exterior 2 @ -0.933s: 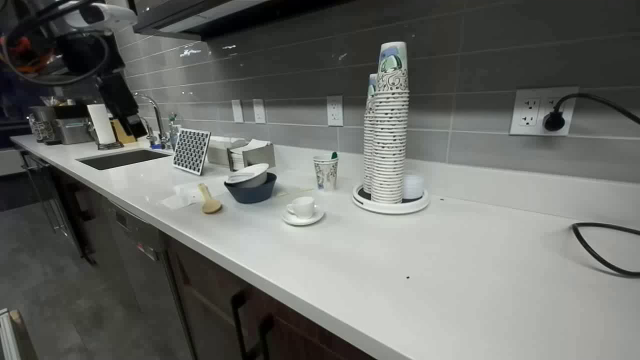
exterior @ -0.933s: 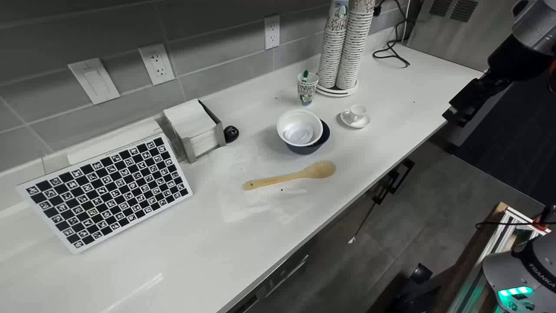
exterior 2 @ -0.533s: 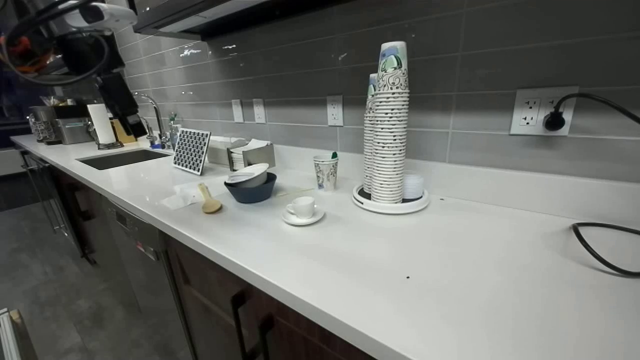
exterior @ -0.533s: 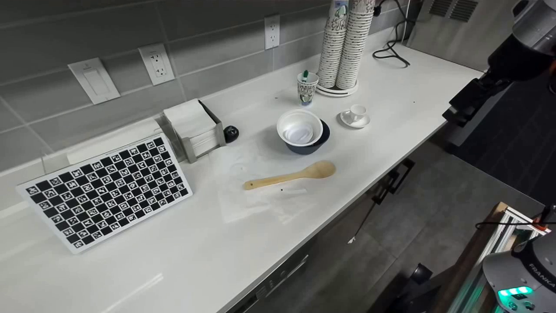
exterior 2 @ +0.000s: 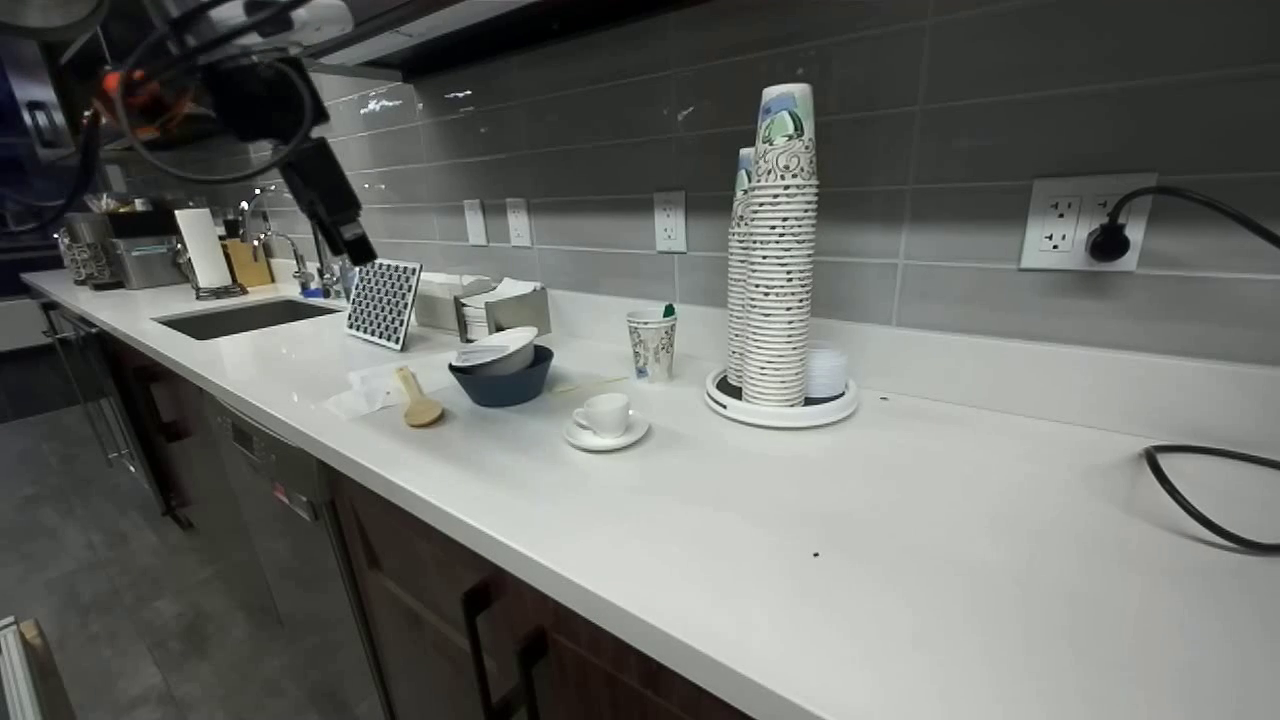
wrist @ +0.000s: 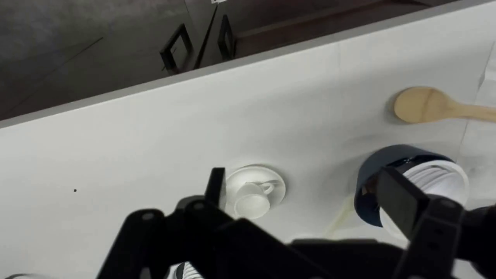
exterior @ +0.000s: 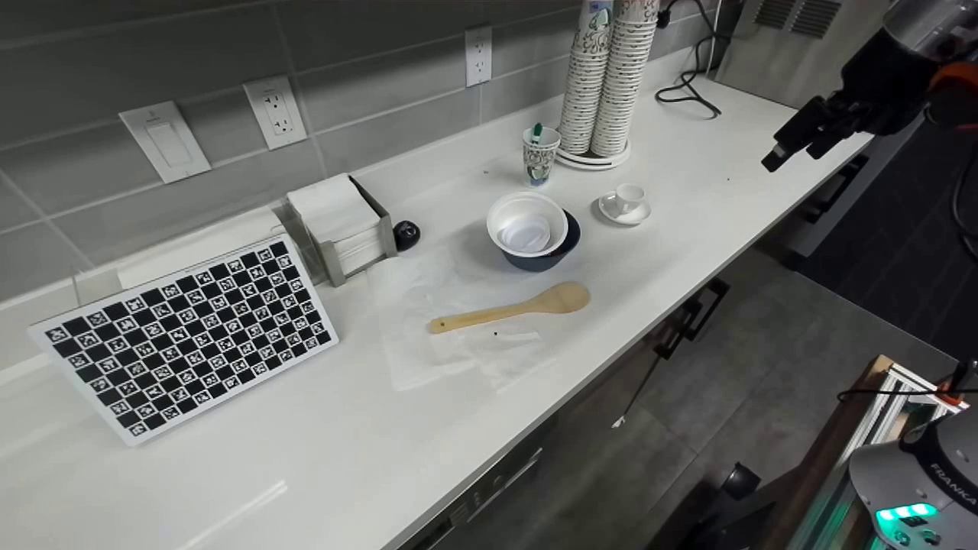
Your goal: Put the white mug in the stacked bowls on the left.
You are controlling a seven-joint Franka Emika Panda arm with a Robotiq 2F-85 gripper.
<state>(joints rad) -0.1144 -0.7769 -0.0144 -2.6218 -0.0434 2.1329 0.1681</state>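
Note:
The small white mug [exterior: 630, 197] stands upright on a white saucer [exterior 2: 603, 443], seen in both exterior views and in the wrist view [wrist: 252, 203]. The stacked bowls stand farther along the counter: a white bowl [exterior: 527, 221] sits tilted in a dark blue bowl [exterior 2: 505, 387]. My gripper [wrist: 302, 186] is open, with its fingers wide apart and nothing between them. It hangs high above the counter, apart from the mug. In the wrist view the mug shows just inside one finger [wrist: 215, 188], and the other finger [wrist: 401, 201] partly hides the bowls.
A wooden spoon [exterior: 561, 298] lies by the bowls. A patterned paper cup [exterior 2: 651, 347] and tall cup stacks [exterior 2: 780, 290] stand toward the wall behind the mug. A napkin holder [exterior: 355, 237] and a checkered board [exterior: 191, 336] stand beyond the bowls. The counter's front edge [wrist: 170, 81] crosses the wrist view.
My arm and gripper have moved in over the counter: leftward and up in one exterior picture, rightward in another. Both fingers now show apart. The mug, saucer and bowls have not moved.

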